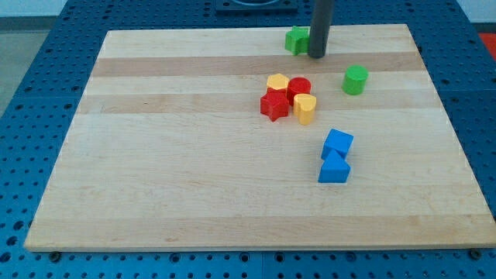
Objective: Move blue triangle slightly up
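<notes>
The blue triangle lies on the wooden board, right of centre toward the view's bottom. A blue cube touches it just above. My tip stands near the view's top, touching the right side of a green star-like block. The tip is far above the blue triangle, with the red and yellow cluster between them.
A green cylinder sits right of the tip. A tight cluster holds a yellow hexagon, a red cylinder, a red star and a yellow heart-like block. The board's top edge is close behind the tip.
</notes>
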You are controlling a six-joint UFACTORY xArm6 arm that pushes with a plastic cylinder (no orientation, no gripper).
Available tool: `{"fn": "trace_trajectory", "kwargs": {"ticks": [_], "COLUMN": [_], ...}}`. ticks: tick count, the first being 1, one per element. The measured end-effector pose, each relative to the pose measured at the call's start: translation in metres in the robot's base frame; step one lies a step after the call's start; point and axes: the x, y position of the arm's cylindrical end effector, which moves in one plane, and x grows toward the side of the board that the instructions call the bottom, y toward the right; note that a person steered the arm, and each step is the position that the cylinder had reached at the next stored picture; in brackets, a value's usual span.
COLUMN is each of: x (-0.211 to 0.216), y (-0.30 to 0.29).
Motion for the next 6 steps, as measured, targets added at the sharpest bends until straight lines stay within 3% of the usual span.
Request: {"fn": "trace_trajectory", "kwargs": {"ticks": [2,4,6], "x": [-0.034,-0.035,-0.017], "y": [-0.008,-0.068,-0.071]}}
